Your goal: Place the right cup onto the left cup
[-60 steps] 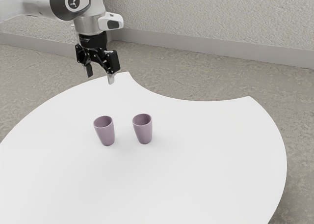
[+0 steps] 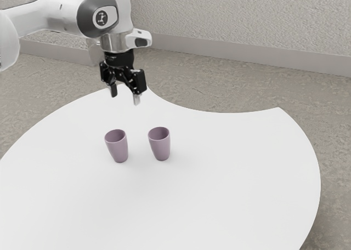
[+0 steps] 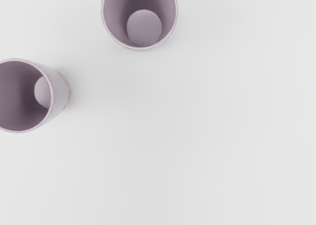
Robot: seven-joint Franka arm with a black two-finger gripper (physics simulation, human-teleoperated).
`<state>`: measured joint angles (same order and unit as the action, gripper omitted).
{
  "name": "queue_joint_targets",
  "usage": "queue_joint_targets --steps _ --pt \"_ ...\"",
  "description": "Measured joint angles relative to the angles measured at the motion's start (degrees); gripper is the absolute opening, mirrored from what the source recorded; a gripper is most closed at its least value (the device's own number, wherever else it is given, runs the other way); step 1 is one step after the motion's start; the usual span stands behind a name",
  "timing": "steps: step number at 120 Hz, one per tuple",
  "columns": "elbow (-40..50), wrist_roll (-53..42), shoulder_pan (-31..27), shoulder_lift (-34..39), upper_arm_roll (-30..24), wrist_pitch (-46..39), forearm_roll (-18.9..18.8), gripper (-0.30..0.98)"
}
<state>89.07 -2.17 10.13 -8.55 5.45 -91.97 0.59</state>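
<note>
Cups [image 2: 161,148], both upright, stood below the tool [image 2: 125,99] and off to one side; its fingers hung well apart, holding nothing.

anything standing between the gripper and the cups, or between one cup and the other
Nothing visible stands in the way: the path from the gripper down to the exterior view's left cup or right cup looks free, and no object sits between the two cups.
</note>
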Motion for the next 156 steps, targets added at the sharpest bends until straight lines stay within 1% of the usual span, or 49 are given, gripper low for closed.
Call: queue_joint_targets --steps 29,50,91,156 --pt "0.06 -0.17 -0.32 -5.41 0.0 -3.62 1.95 0.55" --pt "0.02 -0.29 -0.25 -8.86 -0.06 -6.94 3.32 0.51" --pt "-1.11 -1.22 -0.28 -15.59 -0.14 -12.95 6.6 0.49" --pt "-9.53 -4.33 -1.27 -25.96 -0.15 -15.42 8.48 0.48"
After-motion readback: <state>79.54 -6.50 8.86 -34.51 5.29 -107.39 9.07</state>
